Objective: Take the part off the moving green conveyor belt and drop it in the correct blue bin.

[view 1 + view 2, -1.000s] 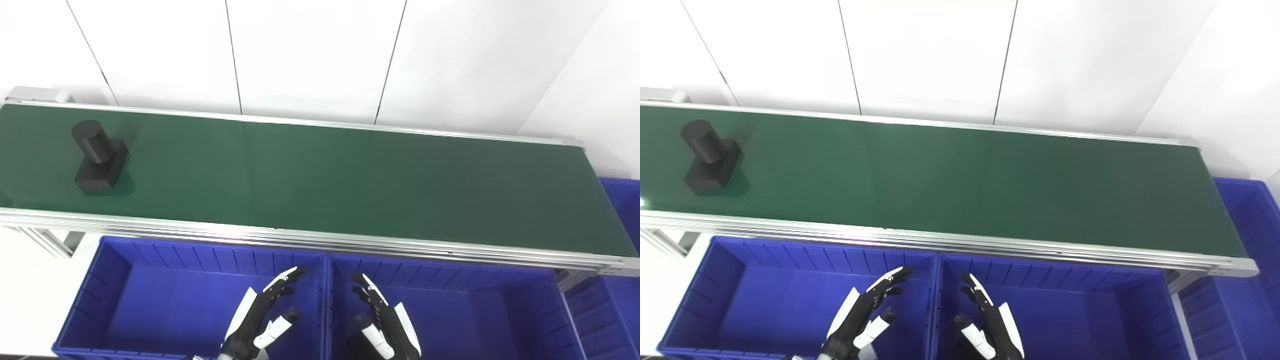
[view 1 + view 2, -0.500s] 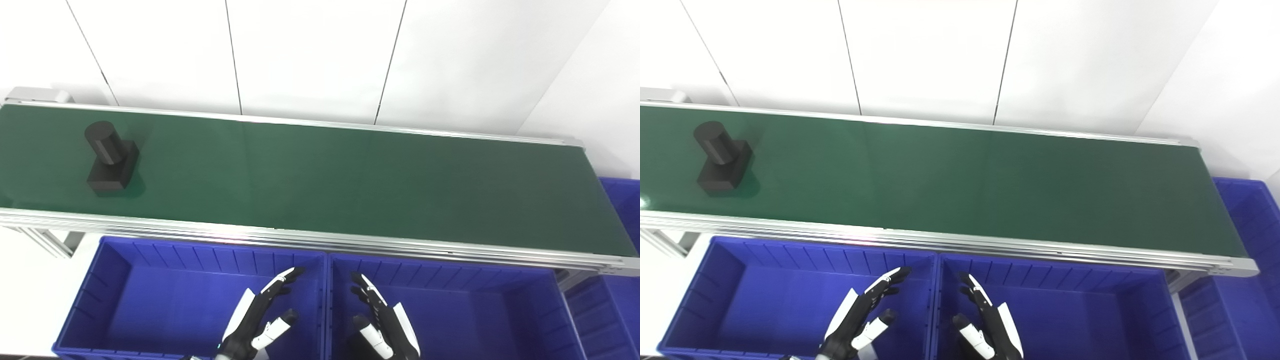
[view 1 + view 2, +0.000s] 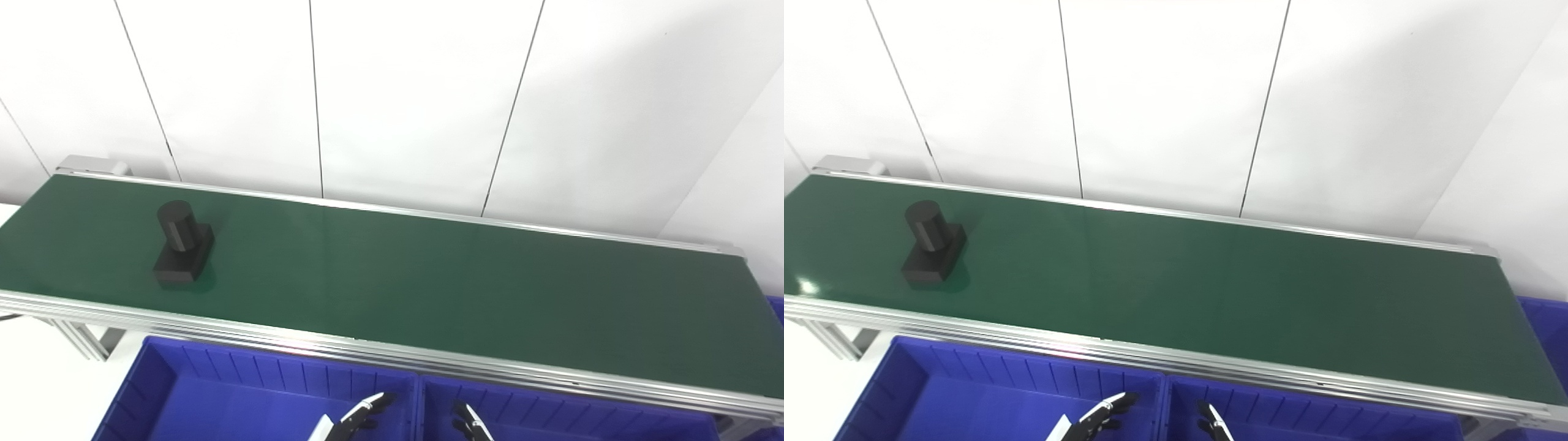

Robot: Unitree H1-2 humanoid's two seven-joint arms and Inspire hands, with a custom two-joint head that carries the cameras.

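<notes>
White wall panels stood behind your green belt (image 3: pixel 429 269). The black part (image 3: pixel 179 244) rode at ten o'clock. Both hands, left hand (image 3: pixel 361 418) and right hand (image 3: pixel 468 421), showed only fingertips, so I could not tell their state; reaching late could miss the part.

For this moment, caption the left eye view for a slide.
Black part rides the green belt; both hands' fingertips wait low over blue bins.

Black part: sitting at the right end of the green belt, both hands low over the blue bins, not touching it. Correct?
Not quite. The black part sits near the left end of the green belt, as the left eye view shows. The rest holds: left hand and right hand are low over the blue bins, clear of it.
</notes>
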